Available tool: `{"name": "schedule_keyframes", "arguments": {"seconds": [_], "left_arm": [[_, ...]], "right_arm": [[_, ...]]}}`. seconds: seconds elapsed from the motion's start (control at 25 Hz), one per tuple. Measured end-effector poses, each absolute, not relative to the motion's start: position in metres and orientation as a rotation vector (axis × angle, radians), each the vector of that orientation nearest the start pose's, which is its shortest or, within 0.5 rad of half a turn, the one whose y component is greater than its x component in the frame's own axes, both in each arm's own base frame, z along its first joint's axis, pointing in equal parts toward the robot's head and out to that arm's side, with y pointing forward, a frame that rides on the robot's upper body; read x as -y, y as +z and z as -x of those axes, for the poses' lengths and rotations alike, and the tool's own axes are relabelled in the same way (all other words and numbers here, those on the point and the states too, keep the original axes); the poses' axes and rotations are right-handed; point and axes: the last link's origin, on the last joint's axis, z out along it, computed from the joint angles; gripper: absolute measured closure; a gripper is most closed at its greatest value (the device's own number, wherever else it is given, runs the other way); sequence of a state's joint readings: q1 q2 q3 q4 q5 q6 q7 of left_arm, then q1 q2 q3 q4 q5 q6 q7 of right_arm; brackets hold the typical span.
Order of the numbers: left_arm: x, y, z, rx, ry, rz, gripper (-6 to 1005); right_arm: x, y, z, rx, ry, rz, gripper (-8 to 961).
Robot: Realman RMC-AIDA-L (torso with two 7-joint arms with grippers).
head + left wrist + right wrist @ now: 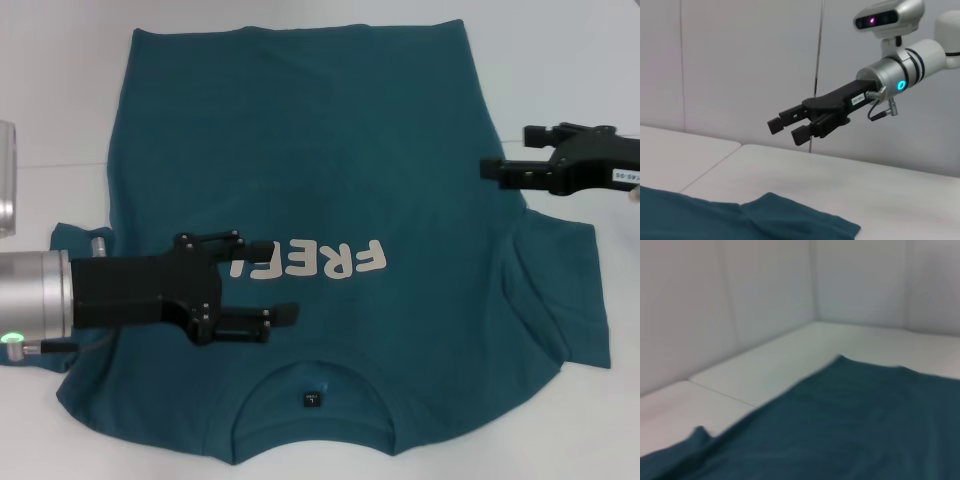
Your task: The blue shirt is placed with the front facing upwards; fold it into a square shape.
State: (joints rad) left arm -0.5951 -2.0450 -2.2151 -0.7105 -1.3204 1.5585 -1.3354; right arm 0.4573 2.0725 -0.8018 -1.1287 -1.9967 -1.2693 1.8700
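white tabletop (pixel 60 100) under plain pale walls, with a seam line running across it at the left of the head view. blue shirt (pixel 330 140) lies flat and face up, filling most of the frame; collar and neck label (pixel 311 400) sit at the lower centre, hem along the top edge, cream lettering (pixel 320 262) across the middle. one sleeve spreads at the right of the frame; the other, at lower left, is largely hidden under the arm.

left gripper (pixel 270 283) hangs over the chest at centre left, fingers parted fairly wide and holding nothing; they are well clear of the cloth. right gripper (pixel 510 152) hovers at the upper right, just beyond the shirt's side edge, above the sleeve; its two fingers stand wide apart and carry nothing. it also appears in the left wrist view (pixel 790 127), raised clear of the table.

handling, as a judgement: light, limp cotton that will drape, drag and wrinkle rather than hold a shape. pinch a thin edge, at a sleeve tip, shoulder seam or hem corner, not the flat middle. no fold yet appears made; a side or sleeve fold looks like the likely opening step.
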Motion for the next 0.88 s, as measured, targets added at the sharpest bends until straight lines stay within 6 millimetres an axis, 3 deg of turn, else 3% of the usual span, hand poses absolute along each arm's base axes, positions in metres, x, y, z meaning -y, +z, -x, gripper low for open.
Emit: {"name": "schedule_keyframes", "arguments": {"seconds": [0.48, 0.88], "left_arm": [[-0.353, -0.011, 0.210, 0.333, -0.732, 2.815, 152], [-0.350, -0.019, 0.213, 0.366, -0.730, 2.807, 153]], "right_arm": [[-0.388, 0.095, -0.268, -1.016, 0.155, 2.235, 13], [-0.376, 0.102, -0.282, -1.214, 0.036, 2.189, 12]]}}
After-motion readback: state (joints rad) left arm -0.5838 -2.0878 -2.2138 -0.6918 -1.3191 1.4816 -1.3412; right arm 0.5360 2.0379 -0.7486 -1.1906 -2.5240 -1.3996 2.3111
